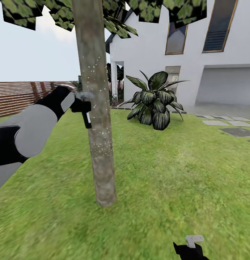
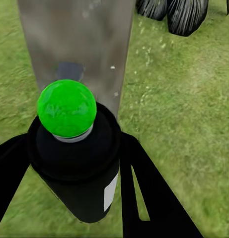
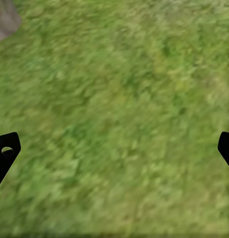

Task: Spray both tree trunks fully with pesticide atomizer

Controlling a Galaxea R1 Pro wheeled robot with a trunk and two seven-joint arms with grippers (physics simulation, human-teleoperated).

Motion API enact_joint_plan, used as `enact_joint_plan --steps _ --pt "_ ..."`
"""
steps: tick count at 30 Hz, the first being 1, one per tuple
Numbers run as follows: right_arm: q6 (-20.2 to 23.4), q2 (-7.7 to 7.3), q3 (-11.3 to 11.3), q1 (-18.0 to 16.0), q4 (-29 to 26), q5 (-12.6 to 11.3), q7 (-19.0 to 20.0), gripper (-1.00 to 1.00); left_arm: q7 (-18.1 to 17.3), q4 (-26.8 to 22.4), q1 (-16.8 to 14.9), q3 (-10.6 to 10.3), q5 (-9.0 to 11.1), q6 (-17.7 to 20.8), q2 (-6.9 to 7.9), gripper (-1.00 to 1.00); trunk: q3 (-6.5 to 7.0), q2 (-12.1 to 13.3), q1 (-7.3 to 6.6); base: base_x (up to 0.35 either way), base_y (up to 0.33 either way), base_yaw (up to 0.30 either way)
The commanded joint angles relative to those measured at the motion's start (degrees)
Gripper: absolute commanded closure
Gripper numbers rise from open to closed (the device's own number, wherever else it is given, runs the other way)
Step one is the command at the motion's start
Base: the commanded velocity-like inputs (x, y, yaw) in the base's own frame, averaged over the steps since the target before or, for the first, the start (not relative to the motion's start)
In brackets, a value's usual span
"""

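Black fingers (image 2: 144, 188) of the left pincer (image 2: 74, 173) squeeze the pesticide atomizer (image 2: 77, 163) from both sides, a dark bottle with a white label and a round green cap. Just past its cap stands the tree trunk (image 2: 79, 44), mottled grey-brown, with a dark patch on the bark right ahead of the nozzle. From the head camera, the left pincer (image 1: 83, 104) is raised beside the trunk (image 1: 97, 119), and white specks dot the bark above and below it. Low and well apart from the tree, the right pincer (image 1: 190, 249) hangs over the lawn (image 1: 168, 162); its fingertips (image 3: 5, 151) stand spread wide with only grass between them. Beyond the trunk grows a broad striped-leaf plant (image 1: 153, 101), then a white house (image 1: 182, 54), with a slatted wooden fence (image 1: 16, 97) behind the left arm.
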Motion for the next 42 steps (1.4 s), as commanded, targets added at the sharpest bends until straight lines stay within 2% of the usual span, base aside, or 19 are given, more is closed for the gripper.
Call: enact_joint_plan --steps 1,6,9,15,18,20,22,24,25,28,31,33,36,42 --pt "-0.2 -0.01 0.3 -0.1 0.1 -0.6 0.3 -1.00 -0.2 1.5 -0.1 0.4 -0.3 -1.1 0.01 1.00 -0.09 -0.1 0.01 0.000 0.000 0.000" --pt "-0.2 -0.01 0.3 -0.1 0.1 -0.6 0.3 -1.00 -0.2 6.7 -0.1 0.4 -0.4 -5.9 0.15 1.00 -0.09 -0.1 0.01 0.000 0.000 0.000" --pt "-0.2 -0.01 0.3 -0.1 0.1 -0.6 0.3 -1.00 -0.2 7.2 -0.1 0.4 -0.5 -6.8 0.35 1.00 -0.09 -0.1 0.01 0.000 0.000 0.000" --pt "-0.2 -0.01 0.3 -0.1 0.1 -0.6 0.3 -1.00 -0.1 7.3 0.1 0.4 -0.5 -9.3 2.07 1.00 -0.09 -0.1 0.01 0.000 0.000 0.000" --pt "-0.2 -0.01 0.3 -0.1 0.1 -0.6 0.3 -1.00 -0.1 7.3 0.7 0.3 -0.5 -9.6 2.30 1.00 -0.09 -0.1 0.01 0.000 0.000 0.000" --pt "-0.2 -0.01 0.3 -0.1 0.1 -0.6 0.3 -1.00 -0.1 7.3 2.3 0.3 -0.5 -10.8 2.46 1.00 -0.09 -0.1 0.01 0.000 0.000 0.000" --pt "-0.2 -0.01 0.3 -0.1 0.1 -0.6 0.3 -1.00 -0.1 7.4 4.3 0.3 -0.6 -14.4 2.73 1.00 -0.09 -0.1 0.01 0.000 0.000 0.000" --pt "-0.2 -0.01 0.3 -0.1 0.1 -0.6 0.3 -1.00 -0.1 7.4 5.4 0.3 -0.7 -15.4 2.81 1.00 -0.09 -0.1 0.01 0.000 0.000 0.000" --pt "-0.2 -0.01 0.3 -0.1 0.1 -0.6 0.3 -1.00 -0.1 7.5 7.4 0.2 -0.8 -16.5 2.78 1.00 -0.09 -0.1 0.01 0.000 0.000 0.000" --pt "-0.2 -0.01 0.3 -0.1 0.1 -0.6 0.3 -1.00 -0.1 7.5 10.5 0.2 -0.8 -19.3 2.70 1.00 -0.09 -0.1 0.01 0.000 0.000 0.000" --pt "-0.2 -0.01 0.3 -0.1 0.1 -0.6 0.3 -1.00 -0.1 7.5 13.7 0.2 -0.8 -20.4 2.59 1.00 -0.09 -0.1 0.01 0.000 0.000 0.000" --pt "-0.2 -0.01 0.3 -0.1 0.2 -0.6 0.4 -1.00 -0.1 7.5 14.7 0.2 -0.8 -20.6 2.53 1.00 -0.09 -0.1 0.01 0.000 0.000 0.000" --pt "-0.2 -0.09 0.2 -0.1 1.7 -0.6 0.4 -1.00 -0.1 7.5 18.1 0.2 -0.8 -23.9 1.81 1.00 -0.09 -0.1 0.01 0.000 0.000 0.000" --pt "-0.2 -0.09 0.2 1.4 2.9 -0.6 0.4 -1.00 -0.1 7.5 22.6 0.2 -0.8 -25.3 1.62 1.00 -0.09 -0.1 0.01 0.000 0.000 0.000"
